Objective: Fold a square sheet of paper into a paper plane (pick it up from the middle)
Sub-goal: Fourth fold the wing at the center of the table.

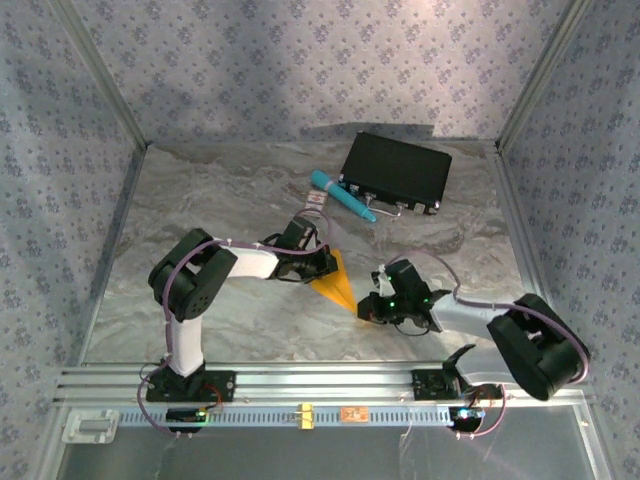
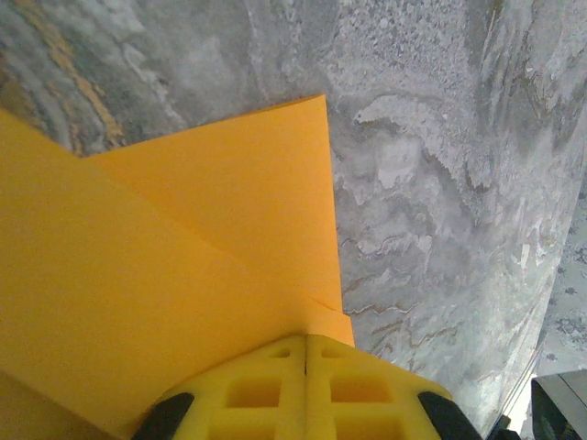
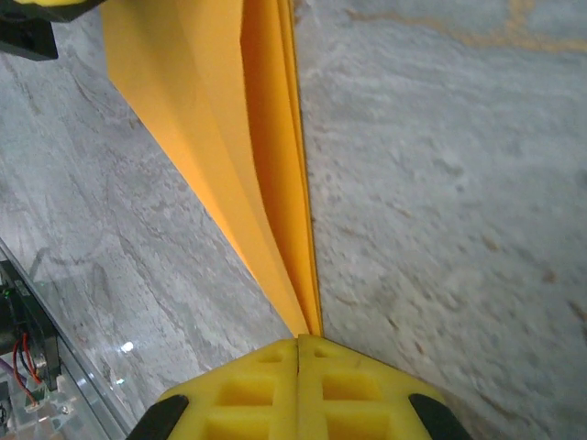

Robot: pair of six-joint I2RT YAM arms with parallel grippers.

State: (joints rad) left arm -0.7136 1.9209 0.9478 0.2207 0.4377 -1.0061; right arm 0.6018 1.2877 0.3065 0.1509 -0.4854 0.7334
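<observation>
Paper plane (image 1: 336, 284) spans both pincers: left gripper (image 2: 305, 339) clamped on wide tail, right gripper (image 3: 299, 340) clamped on nose (long axis runs between them).

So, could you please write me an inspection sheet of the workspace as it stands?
Surface: marble-look table, no spills seen.
Job's things: orange paper plane, folded to a point, held at both ends near the table's middle.
Clutter: black case at the far right; teal pen beside it; small white-and-red item by the pen, too small to identify.
Grippers: left gripper, jaws shut on the plane's wide end; right gripper, jaws shut on its pointed tip.
Cables: purple cables loop along both arms, apart from the paper.
Surroundings: patterned walls on three sides; metal rail along the near edge.
</observation>
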